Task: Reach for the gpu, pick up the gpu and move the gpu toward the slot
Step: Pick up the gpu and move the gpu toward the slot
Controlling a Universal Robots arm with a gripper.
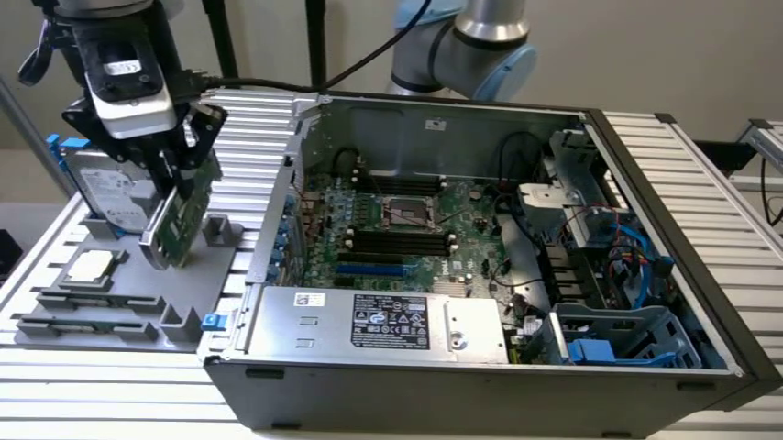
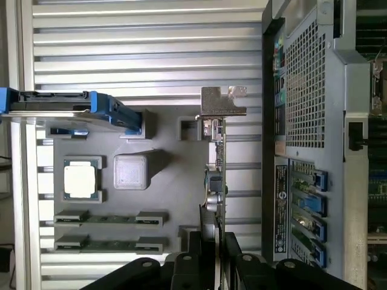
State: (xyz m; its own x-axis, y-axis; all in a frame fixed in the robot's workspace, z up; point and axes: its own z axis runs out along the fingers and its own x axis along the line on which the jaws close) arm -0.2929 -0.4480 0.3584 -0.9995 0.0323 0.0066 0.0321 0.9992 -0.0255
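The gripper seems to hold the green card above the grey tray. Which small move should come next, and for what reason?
Probably a short lift, then travel toward the exterior view's right. The gripper clamps the gpu upright, its lower edge close to the holder tray, and the open computer case lies on that side.

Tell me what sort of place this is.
Probably a robotics lab bench for computer assembly: an open PC case lies on a ribbed aluminium table, a grey parts fixture holds components, and the end effector grips the gpu.

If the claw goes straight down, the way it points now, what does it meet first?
Probably the grey holder tray right under it. The claw is shut on the gpu, so the card's lower edge would likely touch first; depth is uncertain.
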